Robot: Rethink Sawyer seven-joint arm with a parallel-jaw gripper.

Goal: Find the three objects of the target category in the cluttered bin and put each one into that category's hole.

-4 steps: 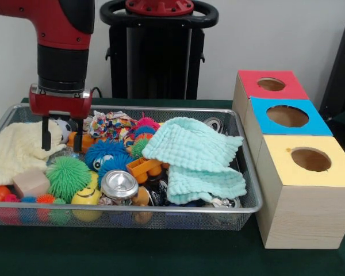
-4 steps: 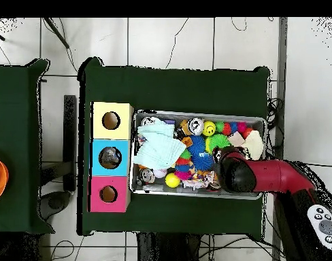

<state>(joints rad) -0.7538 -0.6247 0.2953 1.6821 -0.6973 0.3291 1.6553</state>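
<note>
- Front view: my black two-fingered claw [image 1: 60,137] hangs spread and empty over the silver wire-mesh bin [image 1: 248,190], at the bin's ten o'clock, above a small orange toy [image 1: 85,140]. I judge I'm searching; next comes descending onto a target.
- Overhead view: my red arm [image 2: 264,175] hides the claw; the three wooden hole boxes [image 2: 111,156] sit at the bin's nine o'clock, something already in the blue one.

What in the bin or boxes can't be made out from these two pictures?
- Whatever lies under the mint cloth: covered in both views.
- Gripper in the overhead view: hidden by the arm.
- Dark shape in the blue box hole, overhead: too small to identify.
- Toys low in the bin, front view: blurred by mesh.
</note>
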